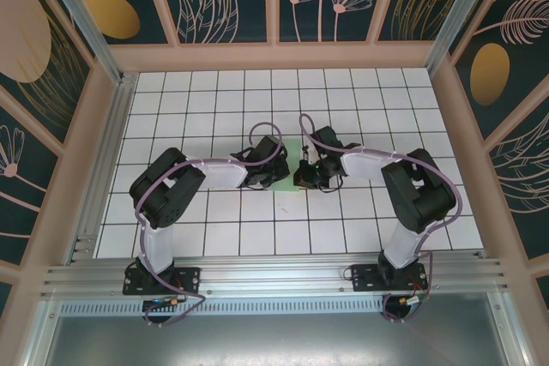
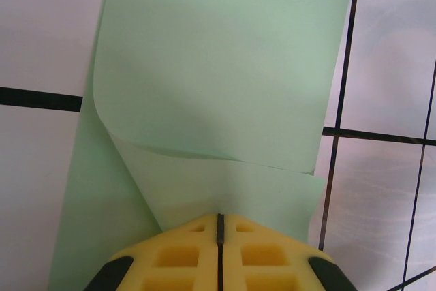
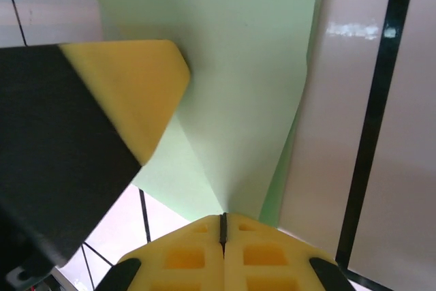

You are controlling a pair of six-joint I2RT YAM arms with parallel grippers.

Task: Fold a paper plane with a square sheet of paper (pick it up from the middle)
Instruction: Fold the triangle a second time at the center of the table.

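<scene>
The square sheet of paper is light green and lies partly folded on the white tiles between the two arms. In the left wrist view the paper shows stacked layers, with one flap curling over. My left gripper is shut, and a crease runs down into its yellow tips. In the right wrist view the creases of the paper converge at my right gripper, which is shut on that fold. The left gripper's yellow finger sits against the paper's left side. From above, left gripper and right gripper nearly meet. I cannot tell any paper plane shape.
The white tiled floor with black grid lines stretches around the arms. Wooden-framed patterned walls close in the back and sides. An aluminium rail carries both arm bases along the near edge.
</scene>
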